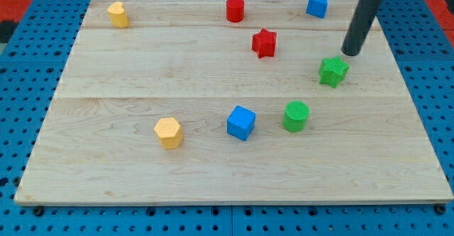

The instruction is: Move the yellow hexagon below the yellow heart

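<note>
Camera view: my tip [351, 53], with no pincer, stands near the counter's [213, 179] right edge, just above the green star [333, 71], well apart from the yellow hexagon [168, 132] and yellow heart [118, 14].

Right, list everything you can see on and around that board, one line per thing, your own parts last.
yellow heart: 1, yellow, top left corner of the board
red cylinder: 1, red, top edge, near the middle
blue block: 1, blue, top edge toward the view's right; exact shape unclear
red star: 1, red, below and right of the red cylinder
green star: 1, green, right side, mid-height
green cylinder: 1, green, lower middle right
blue cube: 1, blue, left of the green cylinder
yellow hexagon: 1, yellow, lower left of centre
wooden board: 1, light wood, fills the view
pegboard: 1, blue, around the board
my tip: 1, dark rod, just above and right of the green star
</note>
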